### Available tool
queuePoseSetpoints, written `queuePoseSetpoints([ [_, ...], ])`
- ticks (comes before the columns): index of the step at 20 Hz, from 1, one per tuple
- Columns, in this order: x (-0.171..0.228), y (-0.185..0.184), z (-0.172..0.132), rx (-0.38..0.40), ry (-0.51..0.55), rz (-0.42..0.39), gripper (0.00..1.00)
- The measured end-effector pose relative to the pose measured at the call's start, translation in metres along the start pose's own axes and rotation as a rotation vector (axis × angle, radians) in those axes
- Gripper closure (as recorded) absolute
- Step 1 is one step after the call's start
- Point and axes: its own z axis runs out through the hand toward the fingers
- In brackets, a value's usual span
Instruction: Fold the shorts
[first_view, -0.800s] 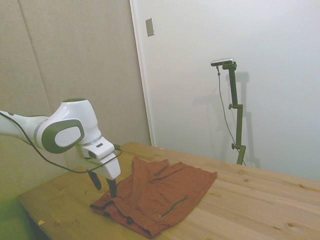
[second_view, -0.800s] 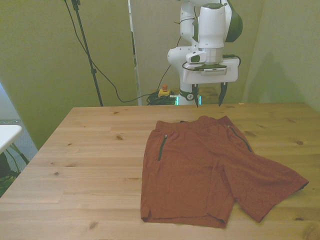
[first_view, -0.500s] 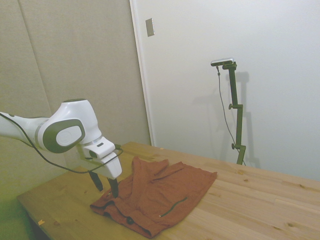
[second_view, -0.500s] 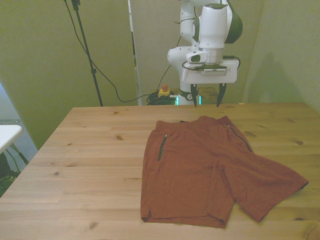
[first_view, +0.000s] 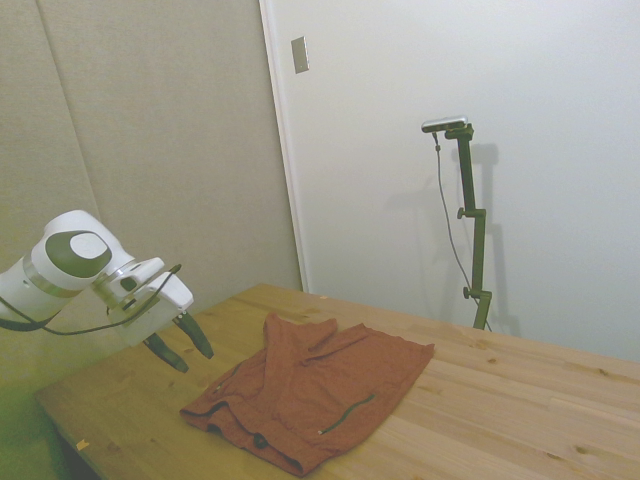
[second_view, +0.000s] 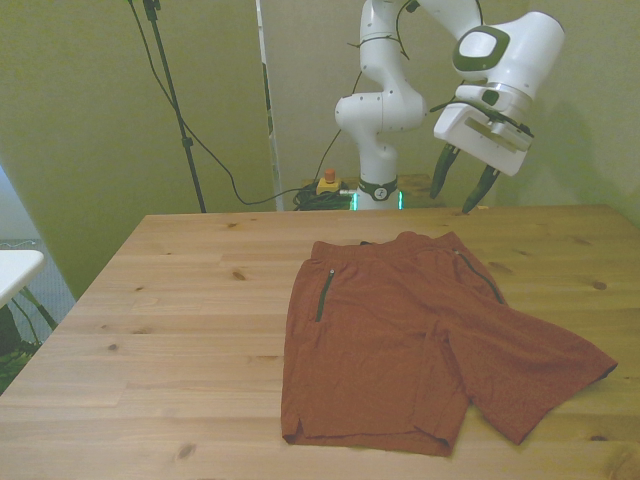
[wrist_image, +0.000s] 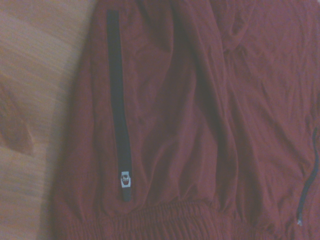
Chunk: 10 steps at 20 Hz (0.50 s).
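So the shorts (second_view: 420, 335) are lying spread out flat on the wooden table (second_view: 170, 330), unfolded. Everything below is relative to them. Waistband is at the edge closest to the robot's base, the two legs run away from it, and in the front view the leg on the front view's right splays outward at an angle while the other one lies pretty straight. There's a dark zipper line (second_view: 324, 292) along the side of the shorts on the front view's left, plus a second thin dark line near the opposite side of the waistband. In the side view the shorts (first_view: 310, 390) look a bit rumpled, with the part near the waistband humped up and a dark zipper showing on the near leg.

The gripper (second_view: 463, 183) is up in the air, above and beyond the waistband end of the shorts, not touching the fabric at all. It's tilted, and its two dark fingers are spread apart with nothing between them. Same thing from the side view: the gripper (first_view: 180, 344) hangs off to the waistband side of the shorts, clear of the cloth.

The wrist view is a blurry closeup of the shorts (wrist_image: 200, 125): gathered elastic waistband, dark zipper with a small pale pull, and a strip of table (wrist_image: 35, 100) just beside the fabric edge
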Motion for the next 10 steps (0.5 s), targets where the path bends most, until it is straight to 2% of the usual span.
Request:
queuePoseSetpoints([
  [5,-0.034,-0.036,0.019,-0.019,0.024,-0.071,0.00],
  [10,-0.049,-0.060,0.029,-0.042,0.052,-0.106,0.00],
])
